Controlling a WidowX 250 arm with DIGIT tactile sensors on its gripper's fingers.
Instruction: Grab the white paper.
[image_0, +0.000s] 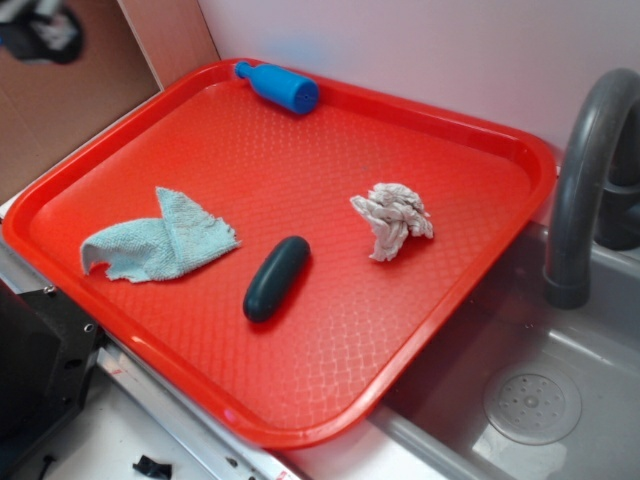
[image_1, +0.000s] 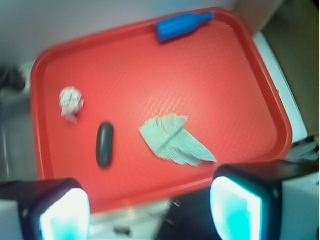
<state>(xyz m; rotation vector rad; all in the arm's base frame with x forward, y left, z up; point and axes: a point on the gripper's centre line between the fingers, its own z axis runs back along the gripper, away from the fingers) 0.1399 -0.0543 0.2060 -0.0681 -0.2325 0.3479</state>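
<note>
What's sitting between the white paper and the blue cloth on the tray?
The dark oval object lies between the white paper and the blue cloth, apart from both, on the red tray. The exterior view shows it clearly; the wrist view agrees.

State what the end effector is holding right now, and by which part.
Nothing. The end effector is open and high above the tray; the paper lies untouched on it.

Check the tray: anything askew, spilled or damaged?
Nothing spilled or damaged. One oddity: the red tray overhangs the grey sink at its right corner. The blue bottle lies on its side against the far rim. White paper sits clear; gripper is open.
</note>
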